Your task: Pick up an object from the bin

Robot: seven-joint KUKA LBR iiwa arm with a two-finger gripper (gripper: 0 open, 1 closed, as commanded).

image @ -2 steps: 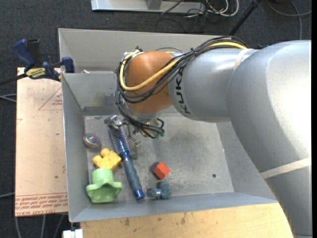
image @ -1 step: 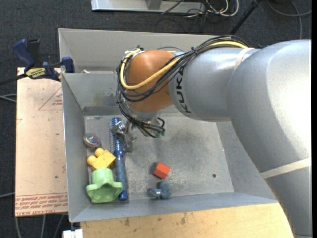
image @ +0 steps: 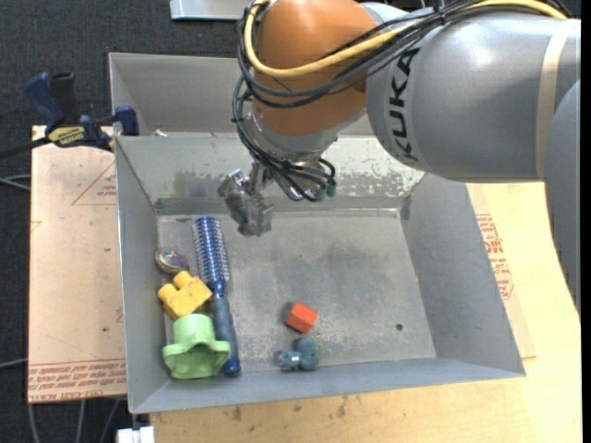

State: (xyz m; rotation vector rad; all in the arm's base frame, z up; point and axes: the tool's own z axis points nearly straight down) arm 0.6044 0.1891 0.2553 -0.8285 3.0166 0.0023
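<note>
Gripper (image: pixel 247 206) low near bin's back wall, left of centre, under orange wrist cover. Whether pincer is spread or pressed together: cannot tell.

Nearest thing: blue plastic brush with spiral bristles (image: pixel 211 252), bristle end just beside gripper, handle running along left wall toward front-left corner.

Touching brush on its left:
- yellow plastic toy block (image: pixel 183 293)
- green plastic flanged piece (image: pixel 194 349), front-left corner

Orange-red small cube (image: pixel 299 317) and blue-grey small lump (image: pixel 297 356) near front wall, well apart from gripper.

Grey metal bin (image: pixel 369 266).

floor (image: pixel 65 26): dark (carpet-like) | top edge — pale metal bar (image: pixel 208 7)
</note>
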